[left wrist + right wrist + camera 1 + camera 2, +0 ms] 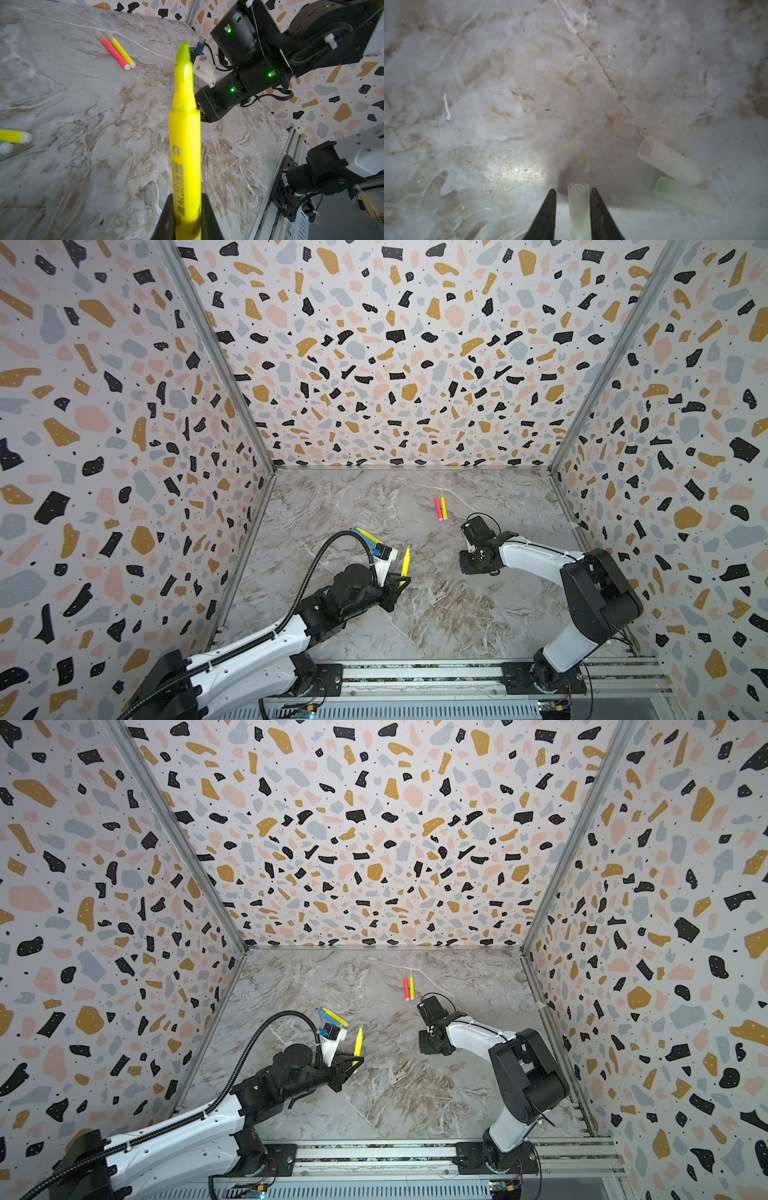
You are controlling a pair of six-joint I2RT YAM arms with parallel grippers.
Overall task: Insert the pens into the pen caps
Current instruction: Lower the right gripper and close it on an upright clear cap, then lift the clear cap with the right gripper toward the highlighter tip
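Note:
My left gripper is shut on a yellow pen, held nearly upright above the table with its pointed tip up; both top views show this pen. My right gripper points down at the table, open, with a clear pen cap between its fingers. One finger touches the cap and a narrow gap shows at the other. Two more clear caps lie loose beside it. In both top views the right gripper's fingers are hidden under its wrist.
A pink-red pen and a yellow pen lie side by side toward the back, beyond the right wrist. Another yellow pen and a blue pen lie beside the left wrist. Patterned walls enclose three sides of the marble table.

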